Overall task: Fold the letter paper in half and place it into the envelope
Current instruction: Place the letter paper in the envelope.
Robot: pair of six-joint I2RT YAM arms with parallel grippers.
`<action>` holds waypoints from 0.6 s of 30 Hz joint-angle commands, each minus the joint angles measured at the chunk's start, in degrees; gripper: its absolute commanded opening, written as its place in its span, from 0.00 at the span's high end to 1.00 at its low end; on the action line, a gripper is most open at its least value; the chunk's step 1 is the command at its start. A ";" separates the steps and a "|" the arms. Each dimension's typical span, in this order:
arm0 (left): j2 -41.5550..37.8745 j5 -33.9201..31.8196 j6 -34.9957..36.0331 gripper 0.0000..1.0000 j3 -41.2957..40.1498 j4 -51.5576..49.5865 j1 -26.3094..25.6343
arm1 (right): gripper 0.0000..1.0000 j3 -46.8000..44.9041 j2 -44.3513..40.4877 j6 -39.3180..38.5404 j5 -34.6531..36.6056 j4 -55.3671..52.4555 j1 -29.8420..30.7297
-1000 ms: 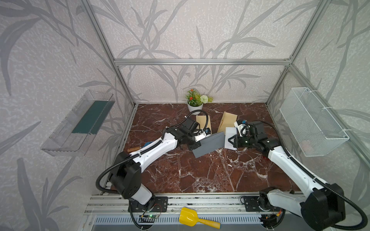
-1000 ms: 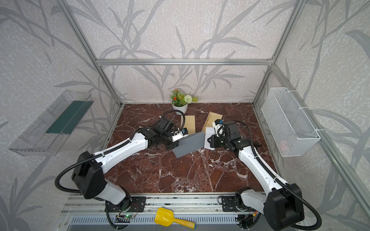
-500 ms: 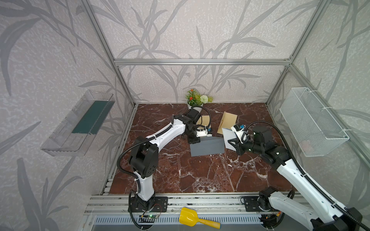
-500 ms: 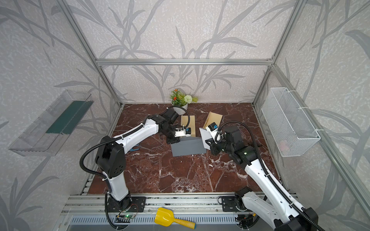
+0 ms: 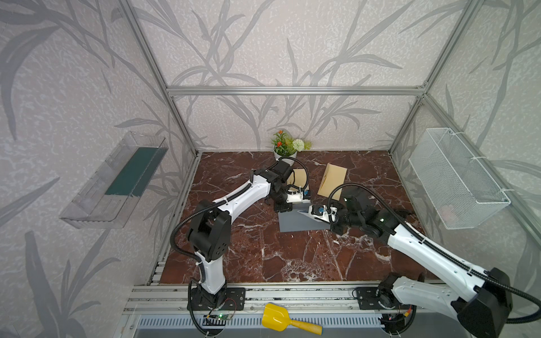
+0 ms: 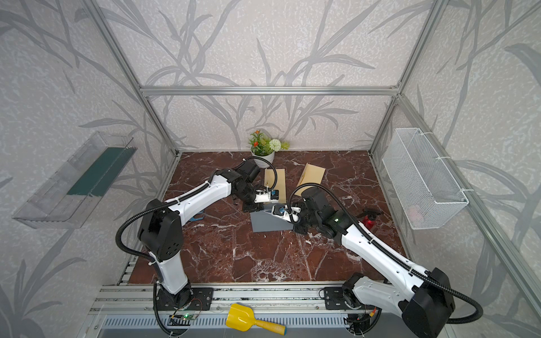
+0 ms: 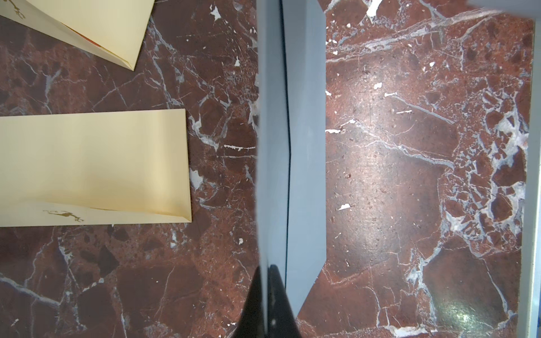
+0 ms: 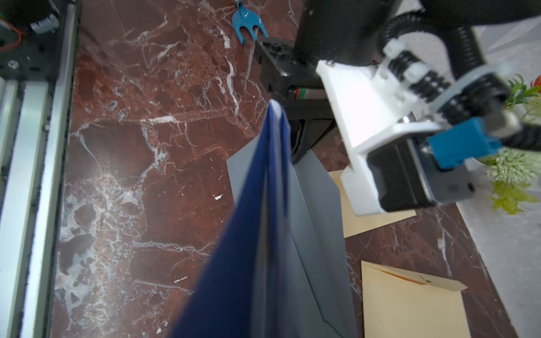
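A red-brown marble desk (image 5: 292, 257) with white veins. Near its centre lies a gray envelope, one side raised off the surface. Toward 12 o'clock, one cream envelope (image 6: 281, 181) and a second cream envelope (image 5: 333, 178) lie flat, near each other. A small potted plant (image 5: 285, 152) stands at the 12 o'clock edge. A blue tool (image 6: 196, 217) lies toward 9 o'clock, and a small red object (image 6: 368, 222) toward 3 o'clock.

We find the dark-blue letter paper (image 8: 257, 234) doubled over, blurred, held above the marble table (image 8: 131, 175) near the lens. Beside it lie a cream envelope (image 8: 409, 307) and a second envelope (image 8: 369, 222), the latter partly behind the left arm's white camera mount (image 8: 366, 117).
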 commanded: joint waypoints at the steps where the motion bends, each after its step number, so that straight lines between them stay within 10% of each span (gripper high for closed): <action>1: -2.72 2.76 2.12 1.00 -0.52 -0.64 0.14 | 1.00 2.72 2.35 -9.14 3.77 -1.23 0.70; 18: -3.08 4.35 5.22 1.00 -0.36 -2.84 -0.59 | 1.00 3.95 8.57 -22.18 16.50 5.32 4.12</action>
